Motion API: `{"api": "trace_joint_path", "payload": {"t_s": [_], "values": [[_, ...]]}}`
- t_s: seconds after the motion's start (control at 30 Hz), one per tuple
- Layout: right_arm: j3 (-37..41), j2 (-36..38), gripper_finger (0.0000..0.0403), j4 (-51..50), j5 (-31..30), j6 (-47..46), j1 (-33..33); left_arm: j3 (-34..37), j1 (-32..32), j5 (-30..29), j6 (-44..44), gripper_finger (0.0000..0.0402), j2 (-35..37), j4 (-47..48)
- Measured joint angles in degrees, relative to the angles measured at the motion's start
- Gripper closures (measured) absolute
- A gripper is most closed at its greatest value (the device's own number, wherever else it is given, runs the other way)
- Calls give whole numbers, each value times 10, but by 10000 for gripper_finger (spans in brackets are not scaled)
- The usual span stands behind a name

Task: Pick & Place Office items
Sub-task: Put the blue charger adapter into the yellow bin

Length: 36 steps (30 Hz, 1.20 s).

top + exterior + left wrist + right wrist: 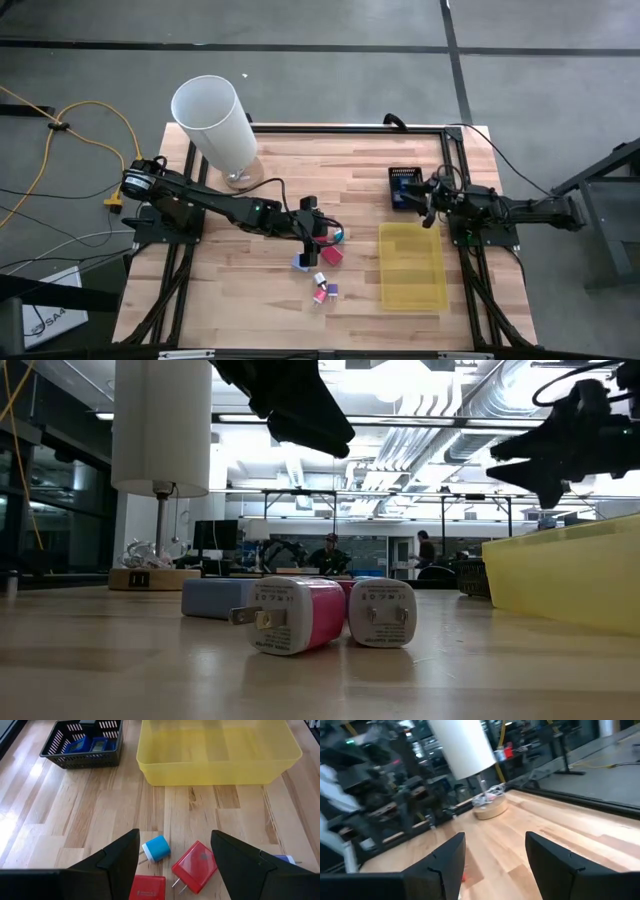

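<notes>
The office items are small plug blocks lying on the wooden table. In the left wrist view a cyan block (156, 848) and two red blocks (195, 866) (147, 887) lie on the table. My left gripper (175, 840) hangs open above them, touching none. From above it shows at mid-table (310, 235), with pink and purple blocks (322, 290) nearer the front edge. At table height a pink-and-white block (290, 615), a white one (380, 612) and a blue one (215, 598) lie on their sides. My right gripper (495, 840) is open and empty, drawn back at the table's right (430, 205).
A yellow translucent tray (412, 265) stands right of the blocks. A black basket (405, 185) holding blue things sits behind it, close to my right gripper. A tall white cylinder on a round wooden base (215, 125) stands at the far left. A person shows in the room beyond (330, 555).
</notes>
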State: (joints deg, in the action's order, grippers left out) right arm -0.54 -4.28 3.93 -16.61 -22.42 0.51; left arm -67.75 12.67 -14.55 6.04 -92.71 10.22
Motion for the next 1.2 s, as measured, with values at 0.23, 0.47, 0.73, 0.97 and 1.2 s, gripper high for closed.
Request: {"api": "trace_joint_path", "payload": {"t_s": [0.23,0.47,0.73,0.97,1.2], "values": [[0,23,209,-15,89,1,0,0,0,0,4,163,0,0],[0,24,209,-30,161,15,0,0,0,0,13,163,0,0],[1,23,209,-33,170,16,1,0,0,0,13,163,0,0],[1,23,209,-33,170,16,0,0,0,0,13,163,0,0],[1,9,209,-33,169,12,0,0,0,0,13,163,0,0]]}}
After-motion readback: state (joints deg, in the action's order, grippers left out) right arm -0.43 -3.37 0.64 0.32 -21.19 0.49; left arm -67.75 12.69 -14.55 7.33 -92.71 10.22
